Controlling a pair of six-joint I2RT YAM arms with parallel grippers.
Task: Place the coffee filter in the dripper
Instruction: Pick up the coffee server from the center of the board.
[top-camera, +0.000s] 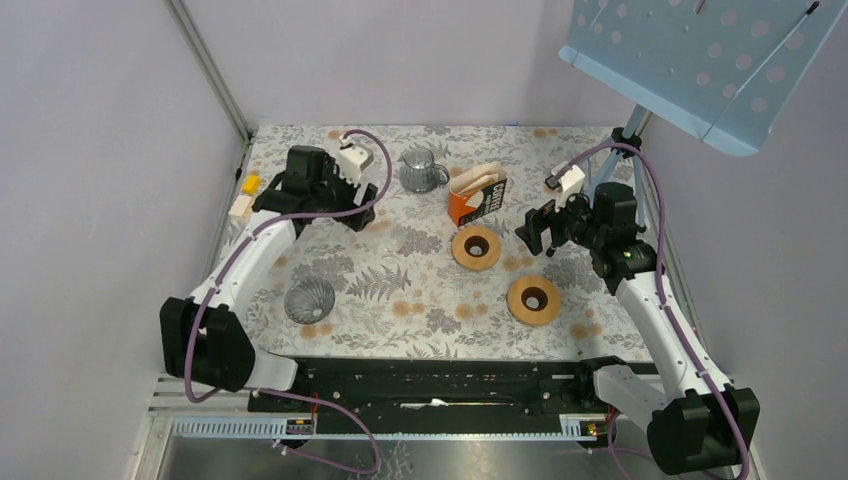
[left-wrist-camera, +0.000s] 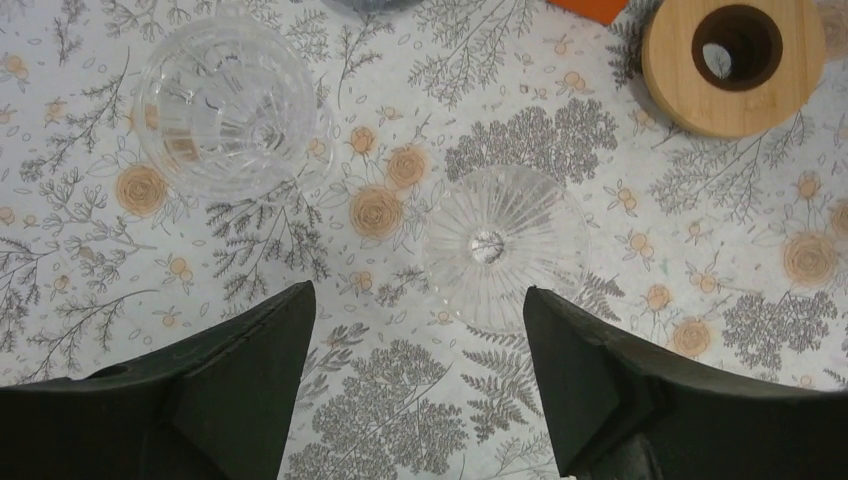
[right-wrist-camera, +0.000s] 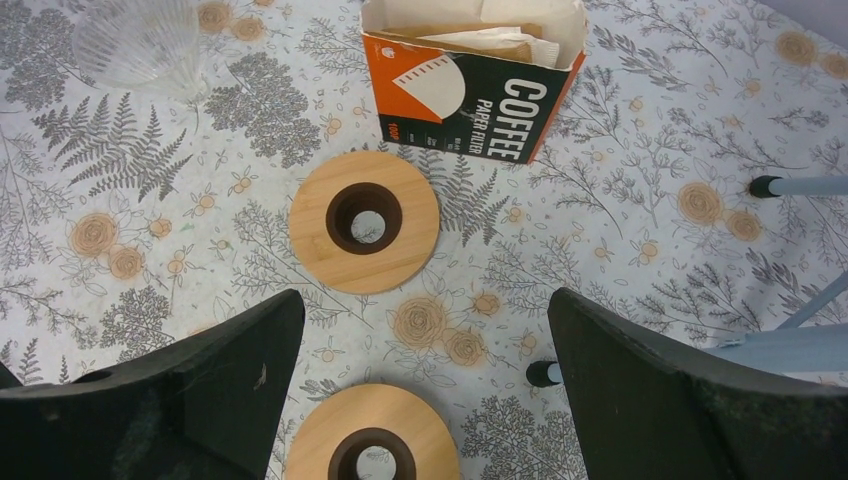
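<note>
While both grippers hang over the flowered tablecloth (left-wrist-camera: 400, 430), neither holds anything.

Left gripper (left-wrist-camera: 415, 293): fingers spread wide, nothing pinched. A ribbed clear dripper (left-wrist-camera: 500, 248) sits just ahead of the tips, toward the finger on the view's right. Its edge runs behind that fingertip, and contact cannot be told. A second clear glass vessel (left-wrist-camera: 225, 105) sits farther ahead, beyond the other finger.

Right gripper (right-wrist-camera: 425, 298): fingers spread wide, empty. A wooden ring (right-wrist-camera: 365, 220) lies ahead of the gap. Another ring (right-wrist-camera: 372, 445) lies between the fingers, cut by the frame edge. The coffee filters (right-wrist-camera: 495, 42) stand in an open orange box (right-wrist-camera: 470, 100), past the first ring, well apart from the fingertips.
</note>
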